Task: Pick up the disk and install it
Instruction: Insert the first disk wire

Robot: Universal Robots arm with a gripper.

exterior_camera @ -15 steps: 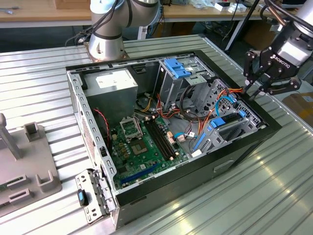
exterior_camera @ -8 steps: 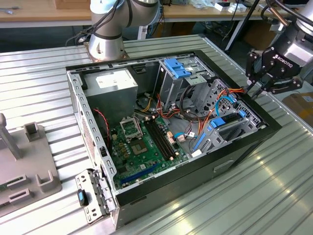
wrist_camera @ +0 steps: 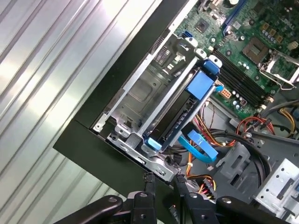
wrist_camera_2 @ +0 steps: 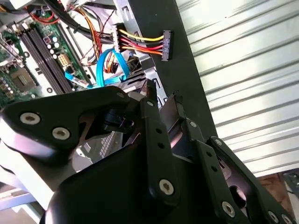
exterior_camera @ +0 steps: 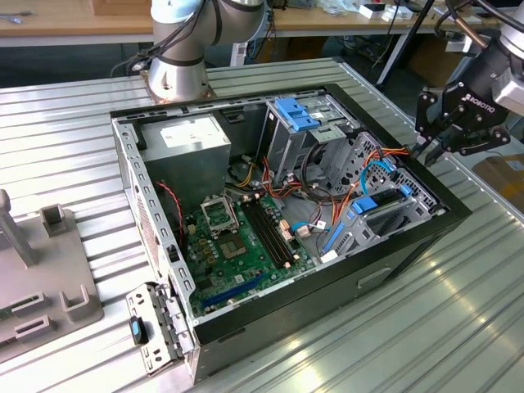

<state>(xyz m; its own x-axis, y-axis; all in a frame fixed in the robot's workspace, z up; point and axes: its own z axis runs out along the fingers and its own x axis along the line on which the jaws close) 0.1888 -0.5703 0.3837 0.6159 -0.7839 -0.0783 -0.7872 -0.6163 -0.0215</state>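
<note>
Hovering above the black computer case's rim (wrist_camera: 88,144), the black gripper (wrist_camera: 164,179) stands slightly open and empty; the dark, blue-framed metal disk (wrist_camera: 182,116) apparently sits slotted in its grey steel cage (wrist_camera: 140,93).

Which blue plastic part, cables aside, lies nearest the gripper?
The disk, blue-framed, in the bay at the case edge beside the gripper; the lighter ribbed latch sits farther off atop the cage.

A workshop: open computer case (exterior_camera: 327,286) on ribbed metal table (exterior_camera: 458,327)
</note>
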